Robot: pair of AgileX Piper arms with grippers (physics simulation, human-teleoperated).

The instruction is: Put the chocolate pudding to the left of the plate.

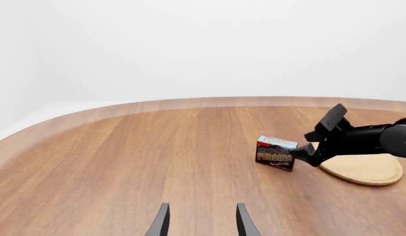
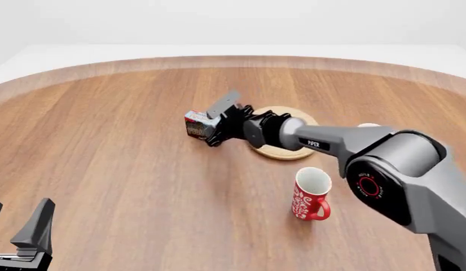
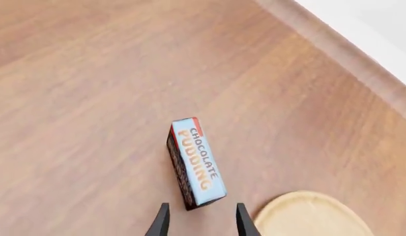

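— Front view first: where does the chocolate pudding (image 2: 196, 125) sit?
— Left of centre in the frame, on the table (image 2: 127, 169), just beside the left edge of the plate (image 2: 293, 151). The right gripper (image 2: 215, 121) is right at the box, fingers apart, not clamped on it.
— And the left gripper (image 2: 22, 228)?
— Lower left corner, well apart from the box, fingers spread. A red mug (image 2: 311, 195) stands below the plate, lower right of centre

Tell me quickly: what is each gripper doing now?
Left gripper: open, empty.
Right gripper: open, fingers just short of the chocolate pudding, not holding it.
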